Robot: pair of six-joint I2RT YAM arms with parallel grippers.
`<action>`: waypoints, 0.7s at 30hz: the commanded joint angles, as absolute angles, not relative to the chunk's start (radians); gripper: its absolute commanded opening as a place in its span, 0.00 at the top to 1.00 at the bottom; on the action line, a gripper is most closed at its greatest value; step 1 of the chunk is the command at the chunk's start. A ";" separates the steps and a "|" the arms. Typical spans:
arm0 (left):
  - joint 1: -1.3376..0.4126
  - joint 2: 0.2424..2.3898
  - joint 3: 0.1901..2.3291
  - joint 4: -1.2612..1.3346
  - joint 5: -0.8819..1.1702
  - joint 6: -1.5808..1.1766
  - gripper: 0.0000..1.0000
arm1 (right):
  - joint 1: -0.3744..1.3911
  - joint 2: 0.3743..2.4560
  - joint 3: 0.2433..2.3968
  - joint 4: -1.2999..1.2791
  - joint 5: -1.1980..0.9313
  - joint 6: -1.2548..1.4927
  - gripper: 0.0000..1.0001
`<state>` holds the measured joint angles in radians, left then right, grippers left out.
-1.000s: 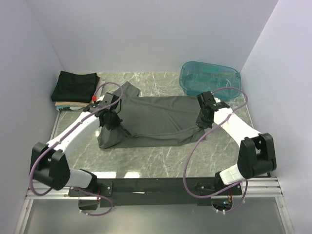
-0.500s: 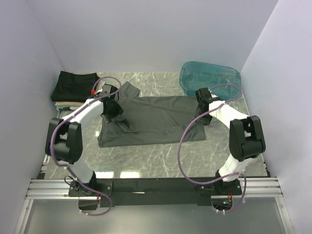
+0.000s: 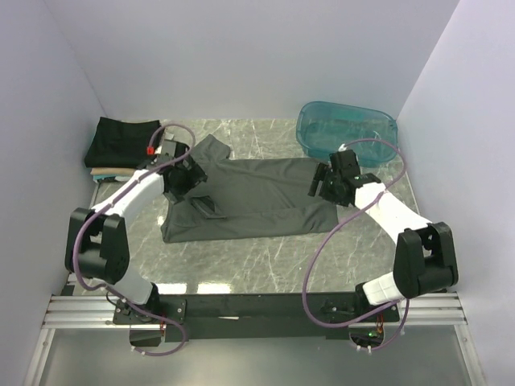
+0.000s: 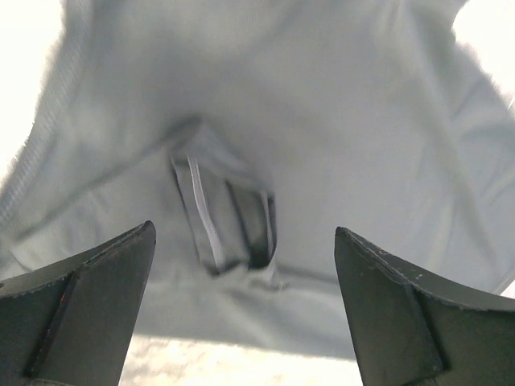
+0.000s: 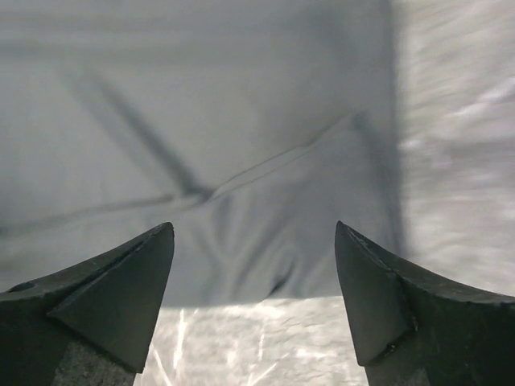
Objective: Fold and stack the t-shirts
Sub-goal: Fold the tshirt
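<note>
A dark charcoal-grey t-shirt (image 3: pixel 257 197) lies spread across the middle of the marble table, one sleeve pointing to the far left. My left gripper (image 3: pixel 187 177) hovers over its left end, open, with nothing between the fingers. In the left wrist view the gripper (image 4: pixel 243 229) looks down on the grey cloth (image 4: pixel 282 121) and a small raised fold (image 4: pixel 225 225). My right gripper (image 3: pixel 322 185) hangs open over the shirt's right end. In the right wrist view the gripper (image 5: pixel 253 227) is above the cloth's edge (image 5: pixel 201 121). A folded stack, black t-shirt (image 3: pixel 121 141) on top, sits at the back left.
A translucent teal tub (image 3: pixel 346 131) stands at the back right corner, just beyond the right arm. Lighter folded cloth (image 3: pixel 109 171) shows under the black shirt. White walls close in the table on the left, back and right.
Both grippers have opened and let go of the grey shirt, which now lies flat. Both have drawn slightly towards the far side.
</note>
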<state>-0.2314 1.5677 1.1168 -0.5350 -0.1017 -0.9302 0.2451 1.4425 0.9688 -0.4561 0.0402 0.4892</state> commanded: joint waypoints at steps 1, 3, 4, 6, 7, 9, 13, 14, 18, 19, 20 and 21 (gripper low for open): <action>-0.273 1.536 1.063 -0.509 -0.052 -0.934 0.02 | 0.279 1.433 0.902 -0.345 -0.130 0.451 0.13; -0.301 1.536 1.031 -0.503 -0.052 -0.948 0.02 | 0.297 1.445 0.878 -0.296 -0.185 0.453 0.12; -0.313 1.540 1.019 -0.473 -0.037 -0.950 0.02 | 0.304 1.451 0.873 -0.284 -0.189 0.456 0.11; -0.319 1.552 0.997 -0.453 -0.008 -0.956 0.02 | 0.310 1.471 0.874 -0.278 -0.169 0.460 0.11; -0.322 1.568 0.999 -0.457 -0.008 -0.959 0.02 | 0.310 1.474 0.873 -0.276 -0.155 0.460 0.11; -0.333 1.577 0.989 -0.456 -0.015 -0.962 0.02 | 0.310 1.486 0.870 -0.284 -0.120 0.460 0.11; -0.351 1.608 0.963 -0.405 0.023 -0.960 0.02 | 0.310 1.497 0.862 -0.298 -0.084 0.457 0.11; -0.354 1.615 0.959 -0.391 0.023 -0.960 0.02 | 0.310 1.499 0.861 -0.299 -0.080 0.457 0.11; -0.359 1.649 0.968 -0.373 0.021 -0.957 0.02 | 0.310 1.505 0.857 -0.298 -0.066 0.456 0.11; -0.359 1.657 0.976 -0.368 0.023 -0.957 0.02 | 0.310 1.506 0.857 -0.298 -0.066 0.454 0.11; -0.360 1.658 0.976 -0.354 0.029 -0.959 0.02 | 0.308 1.511 0.857 -0.296 -0.067 0.454 0.11; -0.359 1.657 0.974 -0.344 0.031 -0.962 0.02 | 0.308 1.512 0.857 -0.295 -0.067 0.453 0.11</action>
<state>-0.3565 1.6512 0.9661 -0.4088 0.0082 -0.9554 0.3088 1.4971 0.8619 -0.3241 -0.0906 0.4702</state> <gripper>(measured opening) 0.983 0.894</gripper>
